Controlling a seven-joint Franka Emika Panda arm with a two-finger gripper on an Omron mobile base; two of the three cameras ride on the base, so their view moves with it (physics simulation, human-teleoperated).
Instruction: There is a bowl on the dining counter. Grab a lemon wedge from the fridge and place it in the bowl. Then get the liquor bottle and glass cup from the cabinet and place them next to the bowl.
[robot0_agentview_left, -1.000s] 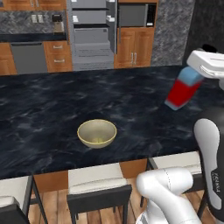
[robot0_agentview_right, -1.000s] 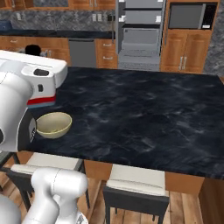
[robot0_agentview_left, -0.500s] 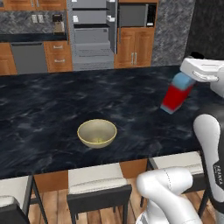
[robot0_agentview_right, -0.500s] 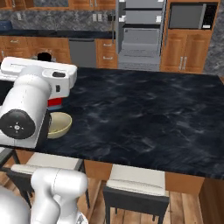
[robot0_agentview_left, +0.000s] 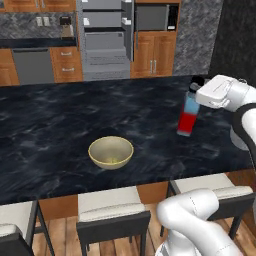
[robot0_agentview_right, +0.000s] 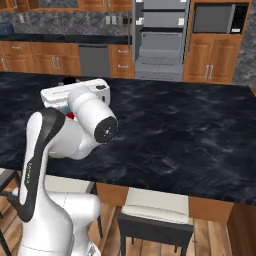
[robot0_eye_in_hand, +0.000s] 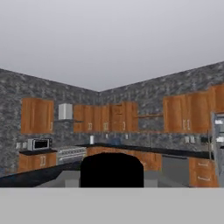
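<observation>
1. Here, the hand (robot0_agentview_left: 196, 95) gripped the liquor bottle (robot0_agentview_left: 188, 113) by its neck, jaws narrowed on it, holding it upright over the black tabletop (robot0_agentview_left: 60, 120).
2. The step in hand looked like setting the bottle beside the bowl (robot0_agentview_left: 110, 152), which sat well apart to the bottle's left.
3. Next would be a carry toward the bowl, then lowering until the base meets the stone before letting go.
4. The bowl possibly held a small pale lemon wedge; too faint to confirm.
</observation>
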